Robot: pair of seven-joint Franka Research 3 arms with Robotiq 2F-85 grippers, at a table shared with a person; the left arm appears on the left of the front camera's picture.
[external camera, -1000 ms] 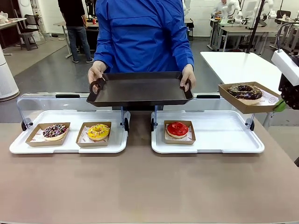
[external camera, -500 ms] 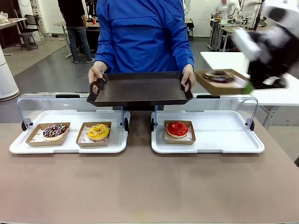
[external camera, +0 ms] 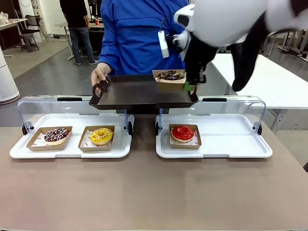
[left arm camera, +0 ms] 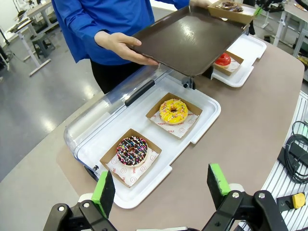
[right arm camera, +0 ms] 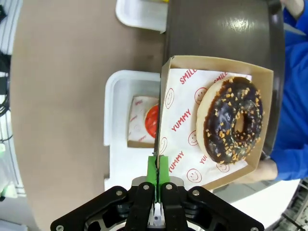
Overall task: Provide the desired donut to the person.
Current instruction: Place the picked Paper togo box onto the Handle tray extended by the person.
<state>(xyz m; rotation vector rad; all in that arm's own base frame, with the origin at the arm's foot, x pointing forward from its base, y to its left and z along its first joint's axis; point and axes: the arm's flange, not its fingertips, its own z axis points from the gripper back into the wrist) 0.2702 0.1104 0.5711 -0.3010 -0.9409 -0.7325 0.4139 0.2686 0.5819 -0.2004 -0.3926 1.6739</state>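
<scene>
Delivery step. Right tool [right arm camera: 157, 163] is clamping the side wall of the brown cardboard box [right arm camera: 216, 61] carrying the chocolate nut-sprinkled donut [right arm camera: 216, 126], holding it over the right end of the dark brown tray [external camera: 134, 94] that the person [external camera: 139, 38] is offering. Seating unclear. Next: lower, then release. Left tool [left arm camera: 161, 182] is idling, spread wide and empty.

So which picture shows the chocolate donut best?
The right wrist view: it looks straight down on the chocolate donut, so the hole and nut bits are plain. The front view shows it small and side-on in its box. The left wrist view catches it far off at the top edge.
</scene>
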